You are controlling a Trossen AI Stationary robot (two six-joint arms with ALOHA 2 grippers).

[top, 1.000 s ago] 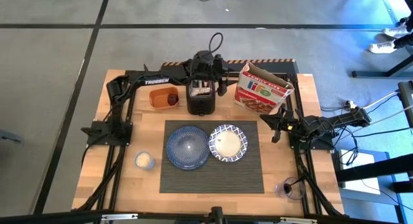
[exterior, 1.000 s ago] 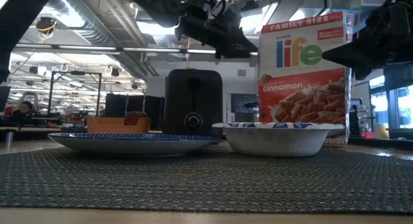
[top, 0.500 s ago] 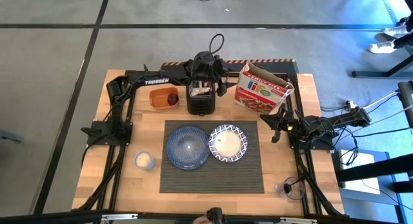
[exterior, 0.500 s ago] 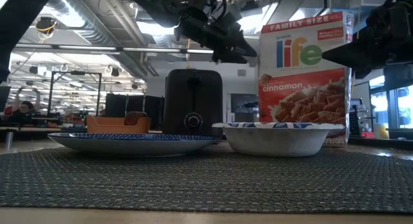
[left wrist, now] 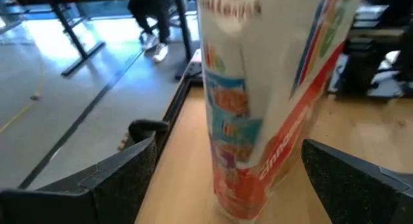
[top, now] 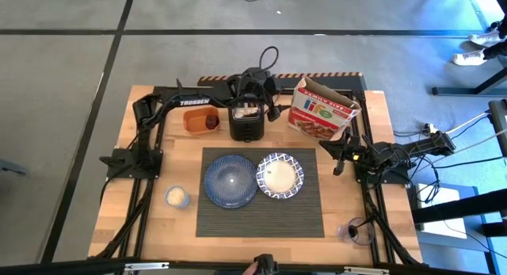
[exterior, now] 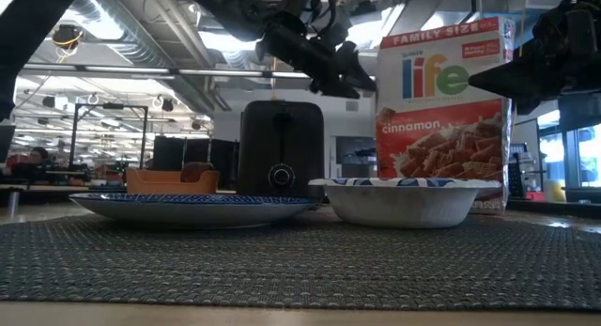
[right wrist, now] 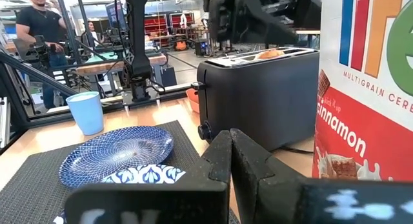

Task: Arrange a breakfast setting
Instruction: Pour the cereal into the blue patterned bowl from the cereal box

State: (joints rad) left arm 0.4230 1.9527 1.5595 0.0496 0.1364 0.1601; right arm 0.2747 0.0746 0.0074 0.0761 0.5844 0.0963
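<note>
At the back centre of the table, my left gripper [exterior: 362, 82] hangs above the black toaster [top: 245, 123], fingers spread wide and holding nothing. It is aimed toward the cereal box [top: 321, 108], not down. The bagel [right wrist: 270, 54] sits in the toaster slot with only its top edge showing. It lies well back from my fingertips, under the wrist. Its long axis appears to follow the slot, front to back across the table.

My judgement is that the fingers must tip downward and straddle that edge across its thin side. The left arm is the nearer one. My right gripper [top: 339, 156] waits at the right side, fingers pressed together and empty. The plate [top: 230, 180] and bowl [top: 280, 176] rest side by side on the placemat [top: 261, 219].
</note>
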